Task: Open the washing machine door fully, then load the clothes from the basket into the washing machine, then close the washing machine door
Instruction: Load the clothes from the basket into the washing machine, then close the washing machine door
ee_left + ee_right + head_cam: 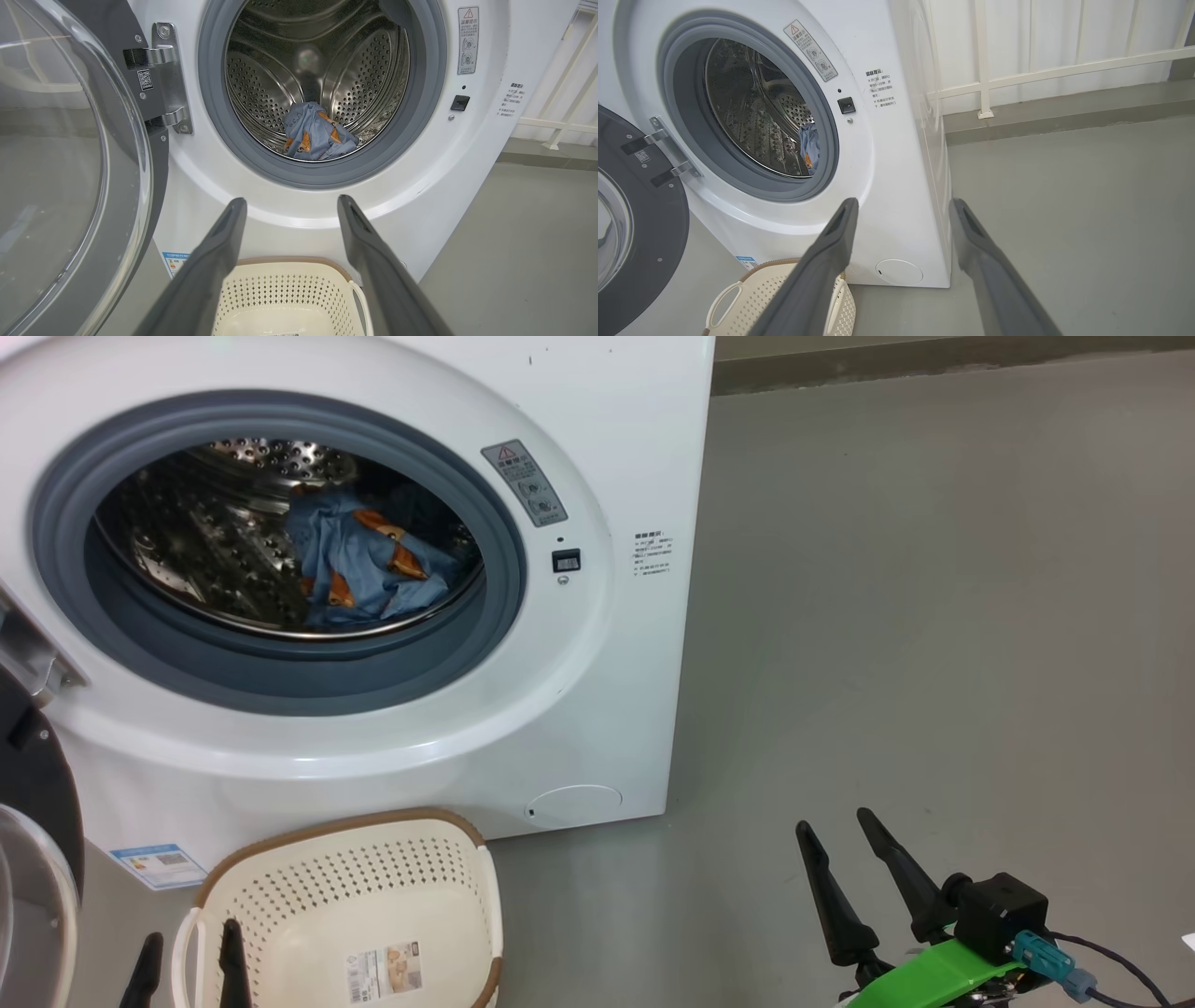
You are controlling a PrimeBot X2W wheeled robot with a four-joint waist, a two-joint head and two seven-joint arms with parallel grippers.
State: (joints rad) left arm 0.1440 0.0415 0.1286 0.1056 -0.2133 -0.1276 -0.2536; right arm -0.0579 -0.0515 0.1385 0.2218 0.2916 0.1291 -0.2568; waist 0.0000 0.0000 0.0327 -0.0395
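Laundry bay | clothes (364, 565) lie inside the drum (261, 88), basket (355, 882) empty | washing machine door (70, 186) hangs open, rigid, probably heavy: push its glossy, slippery-looking black rim (658, 233) | left gripper (290, 199), right gripper (903, 201): fingers spread wide, empty

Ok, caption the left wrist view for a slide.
Open left hand by the basket, clothes in drum, door swung open.

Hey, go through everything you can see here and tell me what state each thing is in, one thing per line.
washing machine door: open, swung wide on its hinge.
drum: uncovered, clothes inside.
clothes: bundled low in the drum.
basket: upright, empty but for its paper label.
round flap: shut.
left gripper: open, empty.
right gripper: open, empty.
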